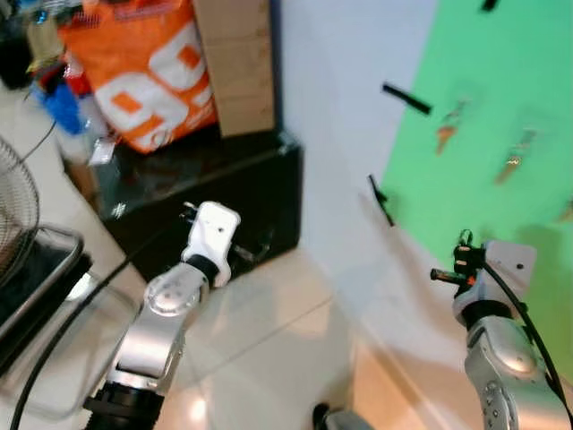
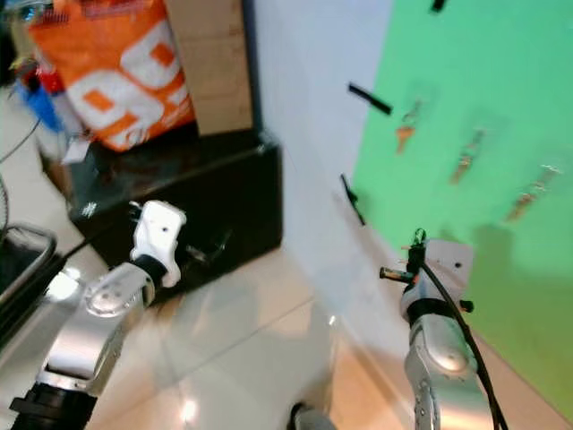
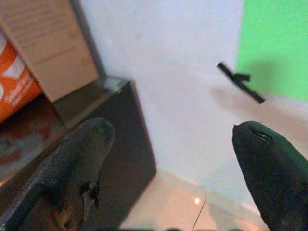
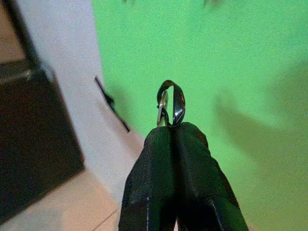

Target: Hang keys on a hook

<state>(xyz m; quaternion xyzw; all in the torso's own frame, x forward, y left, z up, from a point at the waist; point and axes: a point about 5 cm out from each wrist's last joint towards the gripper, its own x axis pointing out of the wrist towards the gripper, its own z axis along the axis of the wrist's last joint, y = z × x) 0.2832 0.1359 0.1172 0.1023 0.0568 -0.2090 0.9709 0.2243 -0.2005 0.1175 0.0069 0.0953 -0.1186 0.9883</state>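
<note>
My right hand (image 4: 172,132) pinches the key ring (image 4: 172,103); I should lift it squarely onto a free hook (image 1: 406,98). Left hand (image 3: 173,159) gapes wide.

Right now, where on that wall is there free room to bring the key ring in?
The right gripper pinches the key ring. Bare green panel lies straight ahead, right of the lower black tape strip. Higher up it is crowded: hung keys beside the upper black tape strip.
</note>
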